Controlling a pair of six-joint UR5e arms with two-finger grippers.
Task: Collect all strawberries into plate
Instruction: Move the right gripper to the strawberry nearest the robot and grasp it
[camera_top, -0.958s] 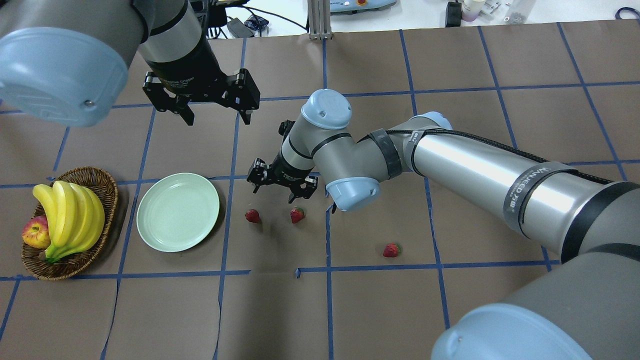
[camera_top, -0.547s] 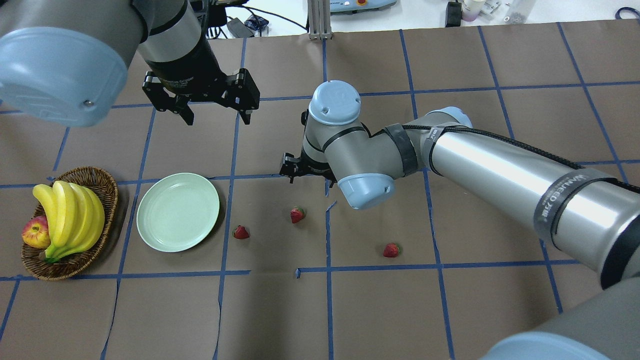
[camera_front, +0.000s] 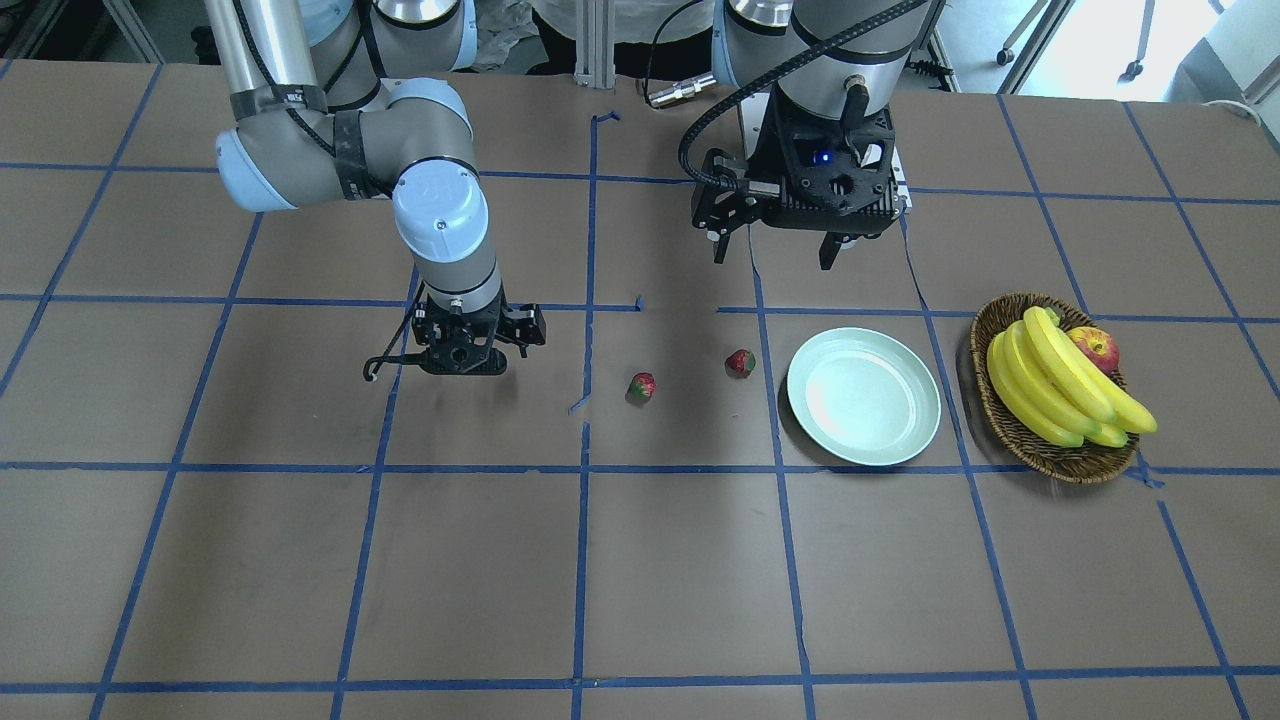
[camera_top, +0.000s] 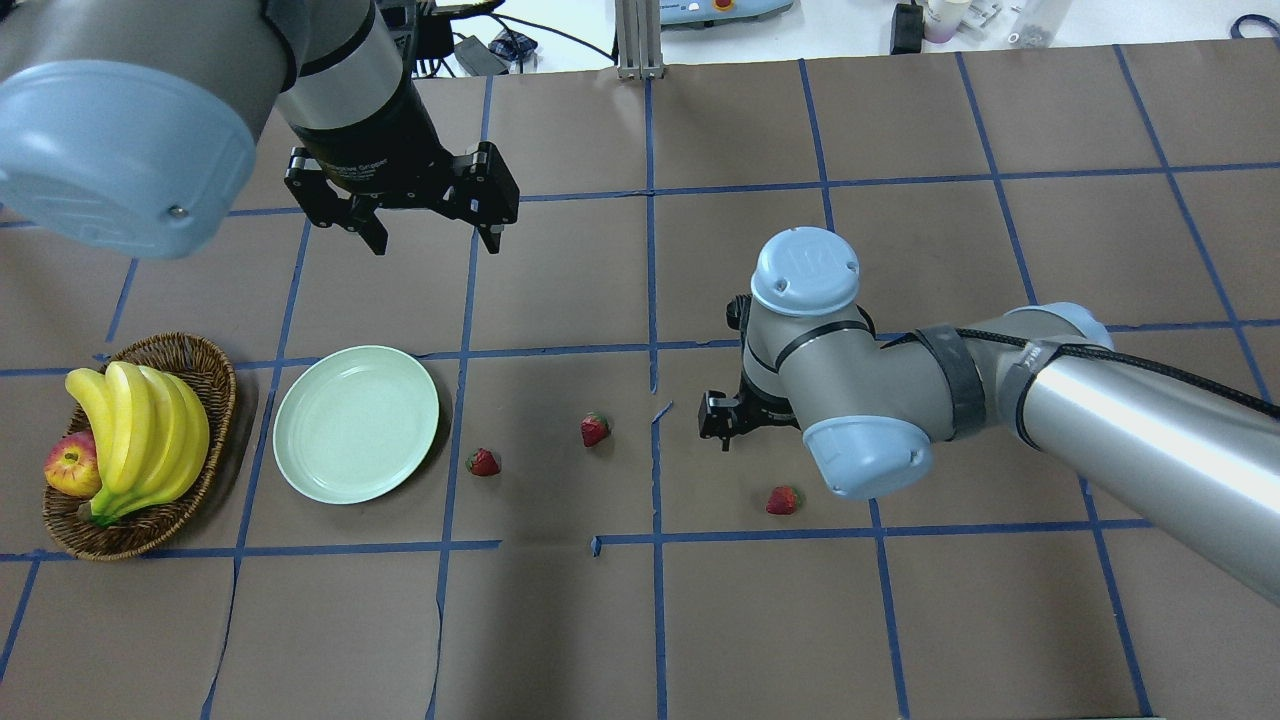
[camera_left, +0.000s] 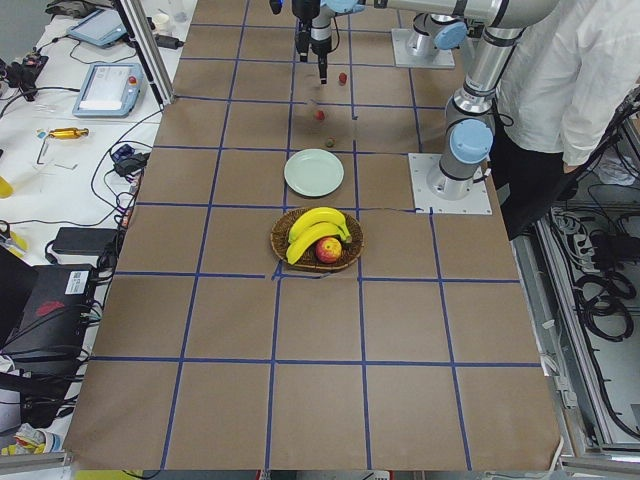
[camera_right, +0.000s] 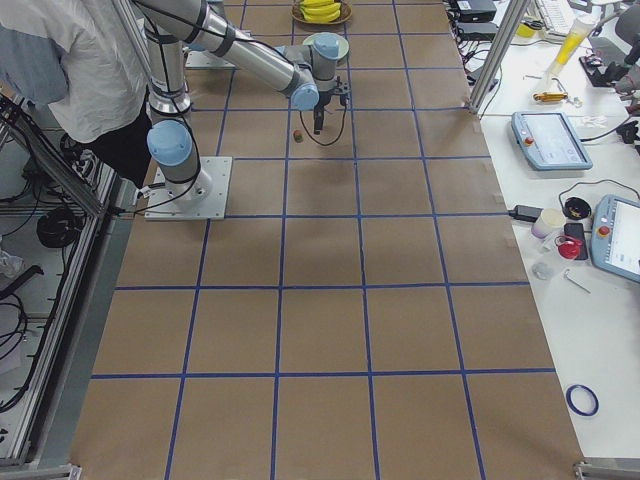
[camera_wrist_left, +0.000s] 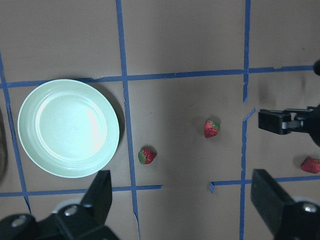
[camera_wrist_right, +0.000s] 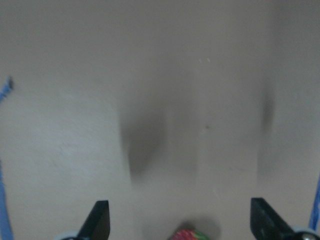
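- the plate sat on the brown-papered table with nothing on it, just beside a wicker basket that held bananas and an apple.
- all three strawberries lay on the table, off the plate, strung out in a loose row toward the robot's right.
- the first strawberry lay just beside the plate's rim, not touching it, right by a blue tape line.
- the second strawberry lay further along, well apart from the plate.
- the third strawberry lay furthest out, close under the right arm's wrist joint.
- the left gripper hung above the table beside the plate, its fingers spread wide with nothing between them.
- its wrist camera looked straight down on the plate and all three berries.
- the right gripper pointed down over the table near the third strawberry; from overhead its own wrist hid most of it.
- in the right wrist view its two fingers stood wide apart, holding nothing, and a bit of red and green fruit showed at the bottom edge between them, blurred.
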